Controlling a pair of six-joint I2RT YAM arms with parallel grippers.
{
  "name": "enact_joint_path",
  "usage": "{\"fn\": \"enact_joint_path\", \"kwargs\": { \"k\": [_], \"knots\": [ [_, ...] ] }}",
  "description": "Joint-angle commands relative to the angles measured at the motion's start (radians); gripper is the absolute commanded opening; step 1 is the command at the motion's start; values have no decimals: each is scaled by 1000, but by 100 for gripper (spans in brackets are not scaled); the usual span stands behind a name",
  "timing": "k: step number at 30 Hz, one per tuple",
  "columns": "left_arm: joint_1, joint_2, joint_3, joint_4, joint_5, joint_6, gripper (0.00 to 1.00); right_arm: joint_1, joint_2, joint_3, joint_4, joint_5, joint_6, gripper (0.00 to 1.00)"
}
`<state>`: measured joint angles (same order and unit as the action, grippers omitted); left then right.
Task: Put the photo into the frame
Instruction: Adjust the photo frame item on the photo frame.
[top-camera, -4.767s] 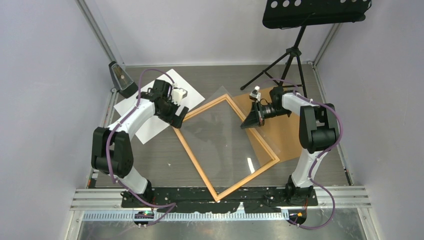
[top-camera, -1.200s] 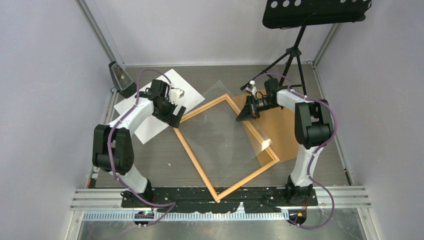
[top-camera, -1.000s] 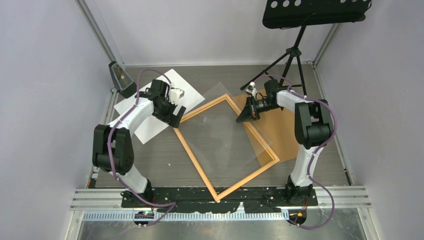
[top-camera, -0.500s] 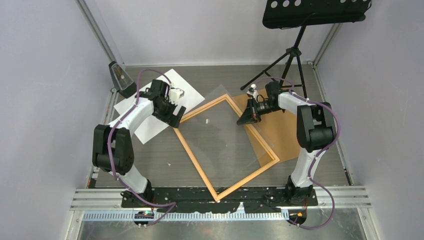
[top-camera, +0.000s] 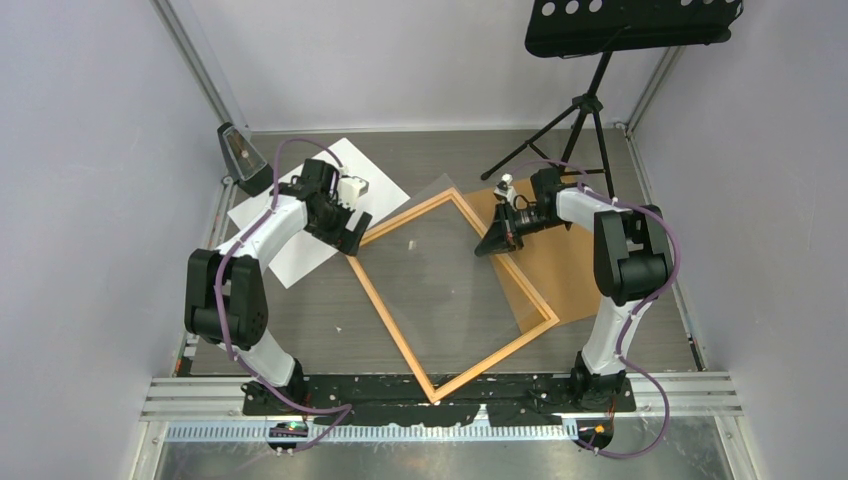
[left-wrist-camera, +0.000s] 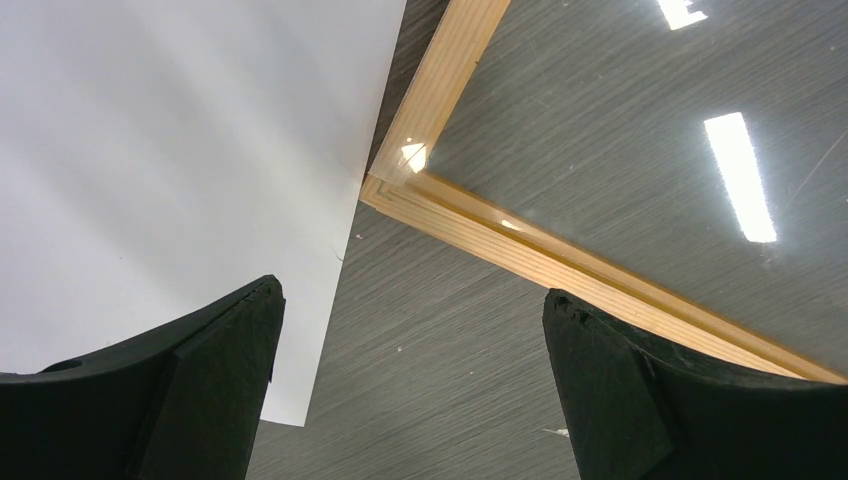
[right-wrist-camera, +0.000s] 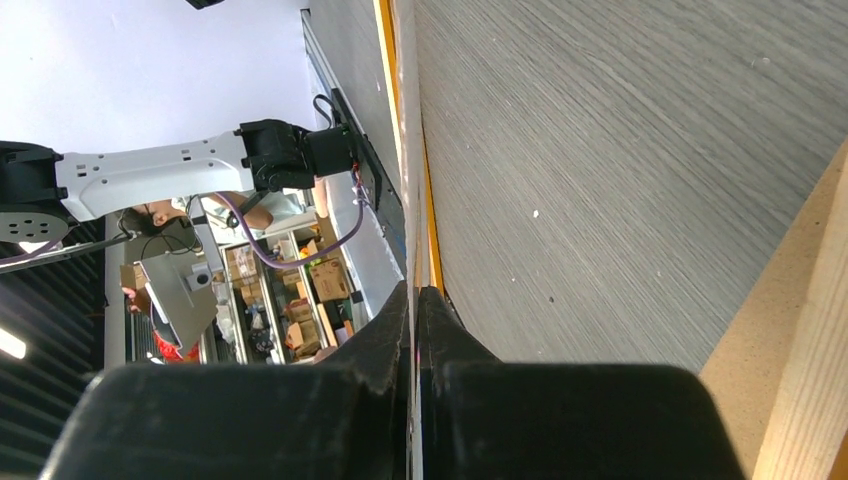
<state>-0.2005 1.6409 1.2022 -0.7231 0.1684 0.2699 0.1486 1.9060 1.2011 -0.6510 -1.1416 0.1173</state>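
Orange wood forms the frame (top-camera: 390, 326), lying as a diamond on the grey table (top-camera: 320, 330). Left of the frame, right against its left corner, the photo (top-camera: 297, 262) lies white side up. The left claw (top-camera: 352, 240) hovers over that corner, fingers wide apart, holding nothing. At the frame's far right rail, the right claw (top-camera: 488, 245) is pinched on the edge of a clear sheet (top-camera: 450, 290) spread across the frame's opening. A brown backing board (top-camera: 570, 270) lies right of the frame, partly beneath it.
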Motion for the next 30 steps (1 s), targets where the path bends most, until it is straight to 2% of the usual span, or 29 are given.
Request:
{"fn": "enact_joint_path", "kwargs": {
  "k": [1,15,30],
  "knots": [
    [7,-20,19,8,9,3,99,2,-50,7,-44,-21,-41,6],
    [7,-12,34,-3,-3,4,99,-1,-47,10,-117,-27,-133,6],
    [7,-13,32,4,-4,6,99,-1,-57,9,-133,-18,-150,6]
  ]
}}
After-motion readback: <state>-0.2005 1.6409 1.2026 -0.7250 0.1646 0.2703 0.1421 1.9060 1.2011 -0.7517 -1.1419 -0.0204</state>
